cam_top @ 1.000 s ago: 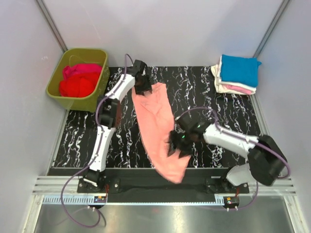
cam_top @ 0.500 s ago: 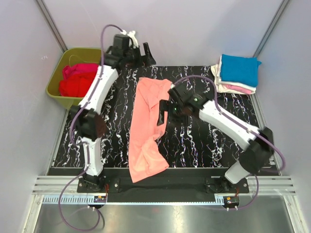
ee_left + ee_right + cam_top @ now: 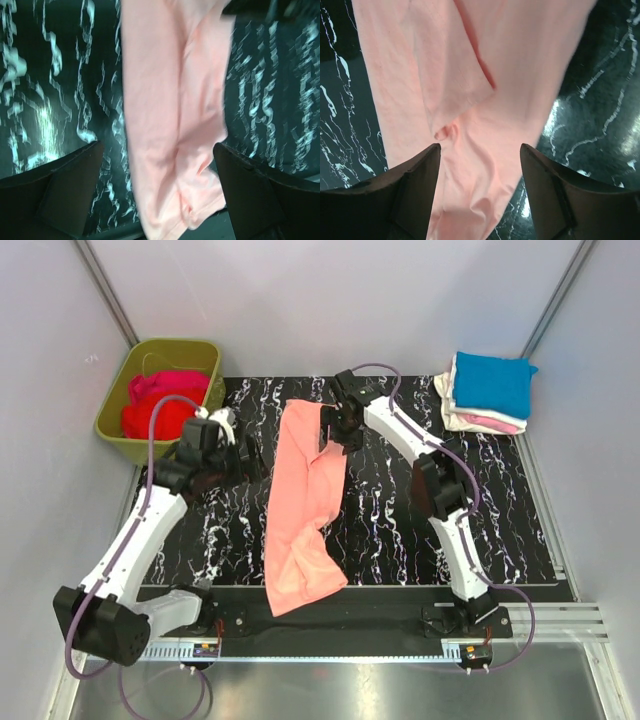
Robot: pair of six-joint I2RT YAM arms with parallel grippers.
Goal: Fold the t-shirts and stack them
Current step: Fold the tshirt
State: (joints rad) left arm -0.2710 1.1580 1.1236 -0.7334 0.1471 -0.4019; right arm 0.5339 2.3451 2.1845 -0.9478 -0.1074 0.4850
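Note:
A salmon-pink t-shirt (image 3: 305, 500) lies as a long crumpled strip down the middle of the black marbled table (image 3: 400, 520). Its near end hangs over the front edge. My left gripper (image 3: 248, 454) is open and empty, just left of the shirt's upper half. In the left wrist view (image 3: 157, 146) the shirt (image 3: 170, 110) lies below the spread fingers. My right gripper (image 3: 332, 430) is open over the shirt's far right edge. In the right wrist view (image 3: 480, 147) the shirt (image 3: 485, 75) fills the space below the fingers. Neither gripper holds cloth.
An olive-green tub (image 3: 152, 445) at the back left holds red (image 3: 158, 418) and magenta (image 3: 170, 382) shirts. A folded stack stands at the back right, blue on top (image 3: 492, 383) over cream and pink (image 3: 482, 423). Grey walls close in the table.
The left arm has risen from the shirt's far end and moved to the shirt's left side. The right gripper has moved toward the shirt's far end. The shirt shifted left a second ago and now lies still.

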